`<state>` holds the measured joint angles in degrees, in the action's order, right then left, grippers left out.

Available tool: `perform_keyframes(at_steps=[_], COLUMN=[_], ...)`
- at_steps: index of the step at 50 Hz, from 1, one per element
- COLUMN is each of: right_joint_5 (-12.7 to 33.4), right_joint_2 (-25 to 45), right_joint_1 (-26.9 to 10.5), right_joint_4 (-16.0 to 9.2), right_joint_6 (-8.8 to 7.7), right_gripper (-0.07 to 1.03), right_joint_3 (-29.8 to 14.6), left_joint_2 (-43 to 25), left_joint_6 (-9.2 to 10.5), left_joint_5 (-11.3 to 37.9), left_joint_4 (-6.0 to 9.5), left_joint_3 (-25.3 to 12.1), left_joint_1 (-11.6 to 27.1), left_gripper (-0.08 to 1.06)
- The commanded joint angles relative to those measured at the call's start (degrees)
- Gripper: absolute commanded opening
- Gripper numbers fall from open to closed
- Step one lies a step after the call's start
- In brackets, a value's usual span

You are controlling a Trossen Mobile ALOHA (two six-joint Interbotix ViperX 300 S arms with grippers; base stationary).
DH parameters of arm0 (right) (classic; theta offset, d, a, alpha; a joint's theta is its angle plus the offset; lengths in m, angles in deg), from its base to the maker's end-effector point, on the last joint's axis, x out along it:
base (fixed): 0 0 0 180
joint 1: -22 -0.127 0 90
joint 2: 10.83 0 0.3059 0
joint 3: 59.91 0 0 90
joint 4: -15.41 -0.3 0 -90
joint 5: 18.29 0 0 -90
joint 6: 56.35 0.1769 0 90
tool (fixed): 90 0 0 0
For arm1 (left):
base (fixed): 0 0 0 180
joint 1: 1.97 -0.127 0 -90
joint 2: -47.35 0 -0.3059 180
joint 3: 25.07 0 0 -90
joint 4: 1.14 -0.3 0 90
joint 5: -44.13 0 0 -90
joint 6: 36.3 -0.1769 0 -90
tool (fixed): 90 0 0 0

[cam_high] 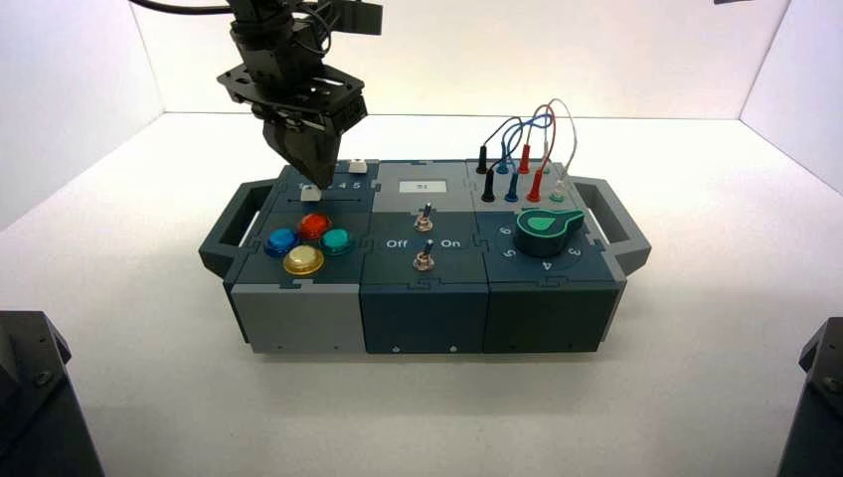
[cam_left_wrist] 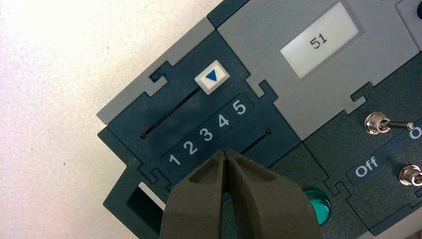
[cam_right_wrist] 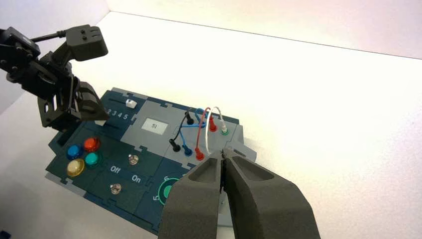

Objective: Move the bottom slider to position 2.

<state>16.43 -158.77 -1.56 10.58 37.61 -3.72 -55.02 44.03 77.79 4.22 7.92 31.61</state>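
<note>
The shut, empty left pincer (cam_left_wrist: 225,154) is by the bottom slider (cam_high: 311,194); pushing too hard might skip "2" (cam_left_wrist: 190,148). The shut right pincer (cam_right_wrist: 223,153) waits rightward.

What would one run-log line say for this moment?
left jaws: shut, at bottom slider | right jaws: shut, idle, box's right side | upper slider: near 5 | display: 51

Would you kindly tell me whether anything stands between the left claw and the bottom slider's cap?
Nothing visible does: the left claw is right at the bottom slider's white cap, above the coloured buttons. Whether they touch, I cannot tell. The right claw is off to the right, out of the way.
</note>
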Motion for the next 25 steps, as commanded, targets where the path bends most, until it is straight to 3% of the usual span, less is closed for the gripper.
perform_keyframes(at_steps=[1,25], right_joint_5=[-0.4,-0.4], right_joint_2=[0.6,0.6], right_joint_1=[-0.2,-0.2], right_joint_4=[-0.1,-0.1], right_joint_6=[0.09,0.00], right_gripper=[-0.03,-0.03], right_joint_3=[-1.8,-1.8], left_joint_2=[0.7,1.9], left_joint_6=[-0.70,-0.79], left_joint_5=[-0.3,1.2], left_joint_4=[0.00,0.44], left_joint_3=[-1.6,-2.8], left_joint_1=[-0.4,0.2], left_gripper=[-0.03,-0.03])
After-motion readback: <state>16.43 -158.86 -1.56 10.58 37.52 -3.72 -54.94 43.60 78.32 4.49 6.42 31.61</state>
